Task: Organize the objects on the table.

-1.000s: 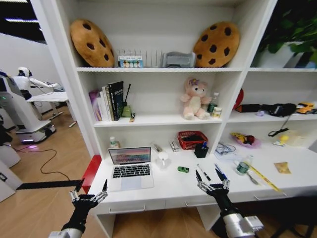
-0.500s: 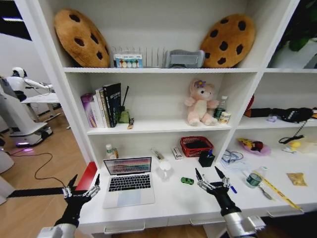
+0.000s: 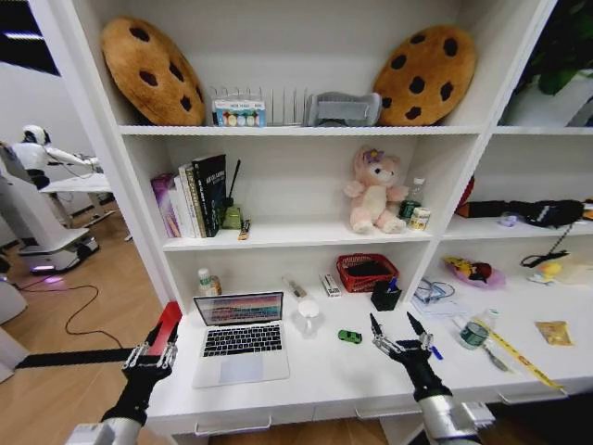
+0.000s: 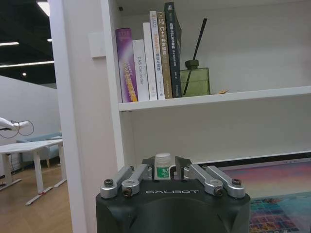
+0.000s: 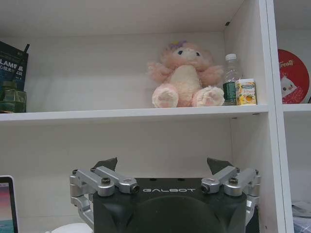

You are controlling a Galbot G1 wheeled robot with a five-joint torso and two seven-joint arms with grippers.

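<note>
A slim silver laptop [image 3: 241, 338] stands open on the left part of the white table [image 3: 324, 382]. A tiny green toy car [image 3: 349, 336] lies near the middle. My right gripper [image 3: 392, 321] hovers open just right of the car, over a blue pen [image 3: 432, 351]. A small orange-yellow snack packet [image 3: 556, 333] lies far right. My left gripper [image 3: 153, 350] is closing, about a quarter open, with nothing in it, off the table's left end, beside the laptop. In the left wrist view the laptop's screen [image 4: 272, 194] and a small white bottle [image 4: 163, 167] lie ahead. The right wrist view shows my right gripper [image 5: 163, 165] with its fingers wide apart.
A white cup [image 3: 308, 315], black pen holder [image 3: 385, 297], red basket [image 3: 367, 272] and small bottle [image 3: 206, 282] stand at the table's back. A water bottle [image 3: 476, 332] and yellow ruler [image 3: 523, 357] lie right. Shelves overhang the table; a red panel [image 3: 168, 323] flanks its left end.
My left gripper's fingers have gone from spread to about a quarter open, and it has risen slightly toward the table's left end. The right gripper has barely moved.
</note>
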